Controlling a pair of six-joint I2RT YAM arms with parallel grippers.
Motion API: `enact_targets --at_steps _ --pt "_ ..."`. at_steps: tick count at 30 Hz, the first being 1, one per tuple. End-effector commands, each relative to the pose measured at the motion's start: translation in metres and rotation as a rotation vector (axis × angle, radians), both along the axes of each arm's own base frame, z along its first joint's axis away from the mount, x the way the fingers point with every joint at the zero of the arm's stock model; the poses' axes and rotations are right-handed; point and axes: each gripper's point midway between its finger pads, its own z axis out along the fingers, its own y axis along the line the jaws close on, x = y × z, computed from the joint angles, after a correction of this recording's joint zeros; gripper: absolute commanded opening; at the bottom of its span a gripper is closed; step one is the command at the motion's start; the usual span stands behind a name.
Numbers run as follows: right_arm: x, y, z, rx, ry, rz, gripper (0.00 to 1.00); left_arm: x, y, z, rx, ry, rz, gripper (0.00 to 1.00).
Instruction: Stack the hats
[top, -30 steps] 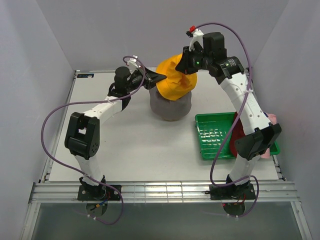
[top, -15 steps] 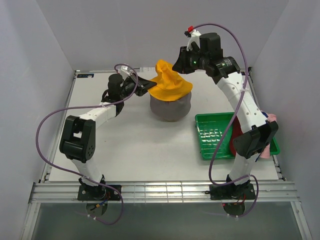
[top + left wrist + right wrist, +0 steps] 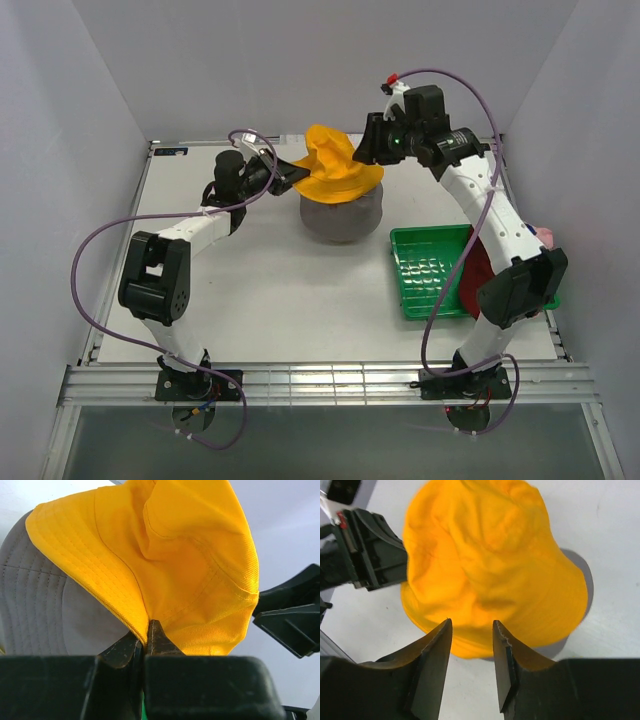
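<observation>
a: which step was in hand?
b: the yellow hat [image 3: 335,172] was being seated on the grey hat [image 3: 342,218], far back on the table [image 3: 250,290]. its brim was clamped in the left pincer [image 3: 147,632]. the right pincer [image 3: 472,630] was held open near the crown, nothing gripped.
a: and next?
b: a downward tug was judged needed (the crown sat crumpled), then release.

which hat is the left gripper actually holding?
The yellow hat: the left gripper is shut on its brim. It sits atop the grey hat; the dark red hat and pink hat lie ungripped in the green tray.
</observation>
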Motion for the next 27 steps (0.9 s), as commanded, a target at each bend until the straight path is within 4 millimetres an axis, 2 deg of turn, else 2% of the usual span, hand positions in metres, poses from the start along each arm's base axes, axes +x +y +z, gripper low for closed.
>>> enact_targets --at_steps 1,2,3,4,5,7,8,10,12,14,16,17,19,20,22,23,27 --pt "-0.017 -0.036 0.001 0.053 0.049 -0.104 0.47 -0.016 0.001 0.02 0.029 -0.099 -0.044 0.08" --pt "-0.019 -0.037 0.001 0.087 0.051 -0.097 0.49 -0.016 0.001 0.018 0.033 -0.1 -0.046 0.08" --pt "-0.019 -0.046 -0.002 0.111 0.058 -0.114 0.5 -0.017 0.001 0.016 0.037 -0.1 -0.048 0.08" --pt "-0.027 -0.052 -0.014 0.133 0.093 -0.126 0.52 -0.017 0.001 0.013 0.04 -0.095 -0.05 0.08" --pt "-0.031 -0.052 -0.017 0.157 0.106 -0.115 0.55 -0.017 0.001 0.011 0.042 -0.093 -0.052 0.08" --pt "-0.029 -0.063 -0.017 0.208 0.104 -0.144 0.61 -0.018 0.001 0.009 0.047 -0.09 -0.054 0.08" --pt "-0.034 -0.062 -0.033 0.228 0.149 -0.126 0.62 -0.019 0.001 0.007 0.047 -0.085 -0.054 0.08" --pt "-0.028 -0.067 -0.032 0.282 0.129 -0.128 0.65 -0.019 0.001 0.005 0.051 -0.086 -0.055 0.08" --pt "-0.028 -0.068 -0.044 0.326 0.168 -0.129 0.66 -0.019 0.001 0.003 0.052 -0.082 -0.055 0.08" --pt "-0.022 -0.063 -0.041 0.389 0.164 -0.111 0.66 -0.018 0.001 0.002 0.054 -0.082 -0.055 0.08" --pt "-0.02 -0.062 -0.051 0.43 0.193 -0.109 0.66 -0.018 0.001 0.002 0.054 -0.082 -0.055 0.07" --pt "-0.016 -0.059 -0.045 0.471 0.183 -0.101 0.66 -0.018 0.001 0.003 0.054 -0.083 -0.053 0.07" --pt "-0.013 -0.058 -0.053 0.495 0.203 -0.109 0.66 -0.017 0.001 0.001 0.054 -0.08 -0.053 0.07" --pt "-0.009 -0.056 -0.048 0.516 0.176 -0.101 0.66 -0.018 0.001 0.0 0.055 -0.077 -0.054 0.07" --pt "-0.007 -0.055 -0.055 0.558 0.208 -0.119 0.67 -0.018 0.001 0.0 0.055 -0.077 -0.054 0.07" --pt "-0.004 -0.054 -0.048 0.584 0.178 -0.108 0.67 -0.017 0.001 0.0 0.054 -0.076 -0.052 0.08" --pt "0.002 -0.049 -0.058 0.638 0.227 -0.118 0.65 -0.018 0.001 0.0 0.054 -0.072 -0.053 0.08"
